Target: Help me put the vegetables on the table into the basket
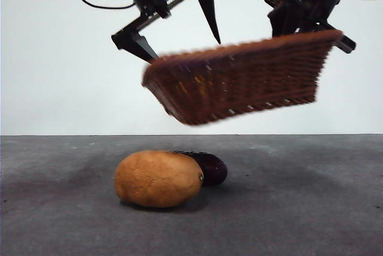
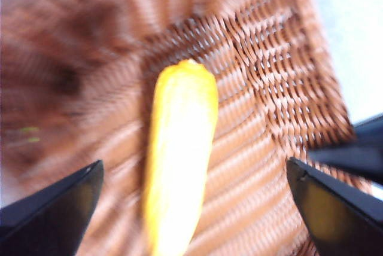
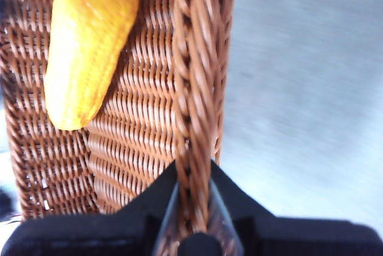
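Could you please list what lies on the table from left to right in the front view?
Potato → eggplant, tucked partly behind the potato's right end.

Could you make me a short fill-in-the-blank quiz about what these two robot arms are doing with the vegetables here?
1. The right gripper is shut on the braided rim of the brown woven wicker ____, held tilted above the table.
2. Inside it lies the long yellow ____.
3. The open left gripper hovers over it, holding ____.
4. On the dark grey table, the small dark purple eggplant lies behind the large tan ____.

Missing words: basket; corn cob; nothing; potato.
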